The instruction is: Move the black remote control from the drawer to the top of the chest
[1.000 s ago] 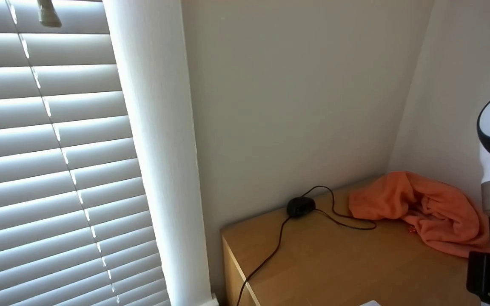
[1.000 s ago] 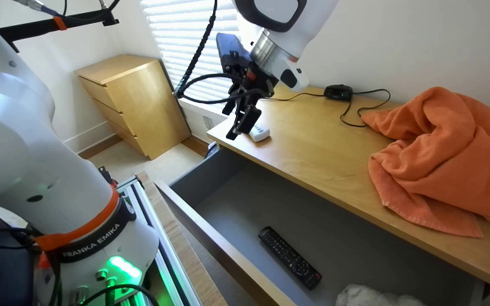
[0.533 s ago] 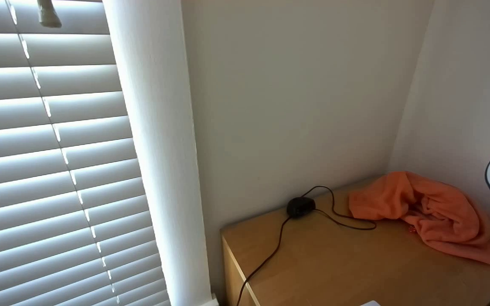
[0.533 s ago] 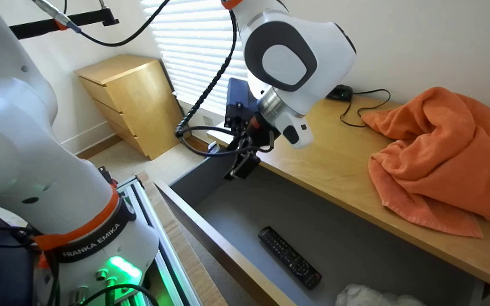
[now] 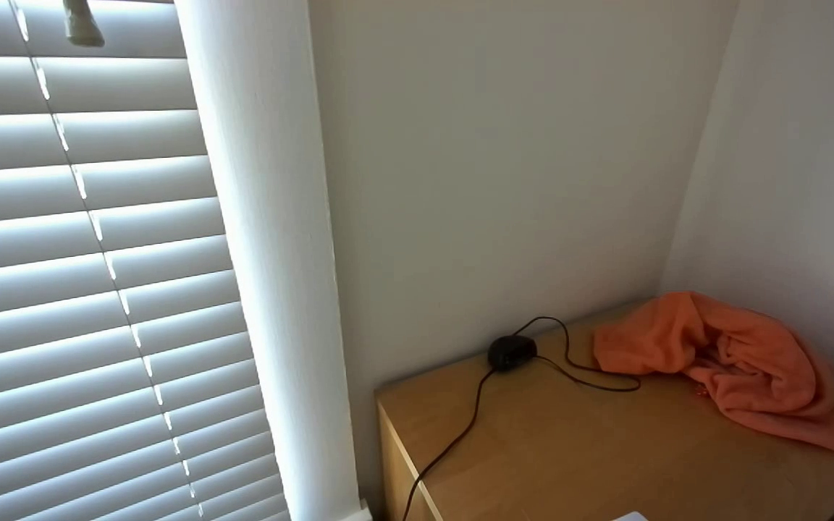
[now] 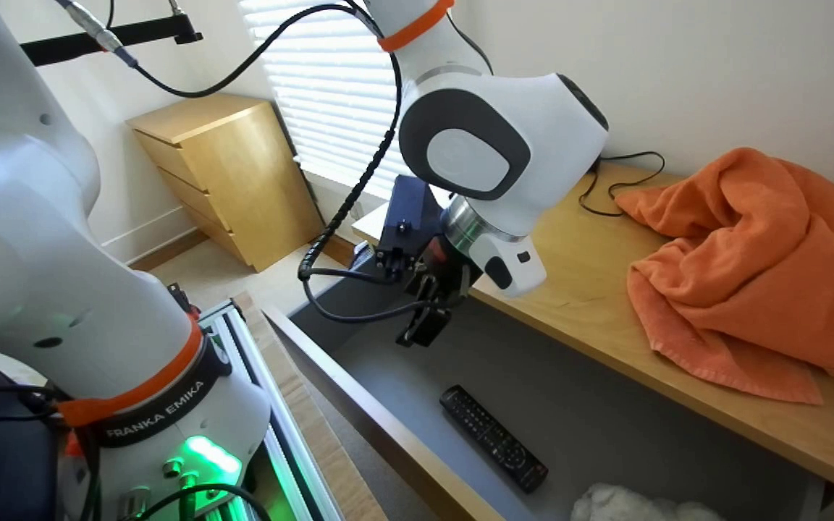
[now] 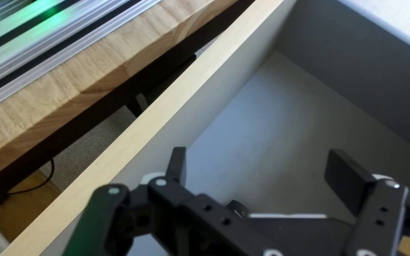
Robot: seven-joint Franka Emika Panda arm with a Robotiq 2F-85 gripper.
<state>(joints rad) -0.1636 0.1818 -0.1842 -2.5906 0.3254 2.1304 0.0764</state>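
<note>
The black remote control (image 6: 493, 438) lies on the grey floor of the open drawer (image 6: 605, 427). In the wrist view only one end of the remote (image 7: 238, 208) shows; the gripper's own parts hide the rest. My gripper (image 6: 418, 336) hangs over the drawer, above and beyond the remote's far end, apart from it. In the wrist view the gripper (image 7: 257, 160) is open, its fingers wide apart with nothing between them. The chest's flat tan top (image 6: 569, 282) borders the drawer, and it also shows in an exterior view (image 5: 569, 449).
An orange towel (image 6: 757, 275) lies on the chest top. A black device (image 5: 512, 352) with a cord sits near the wall. A white object (image 5: 633, 517) barely shows at the frame's bottom. White cloth (image 6: 641, 504) lies in the drawer. The drawer's front edge (image 7: 176, 106) runs beside the gripper.
My gripper has come down from above the chest's edge to over the drawer, closer to the remote. The arm has nearly left an exterior view. The remote has not moved.
</note>
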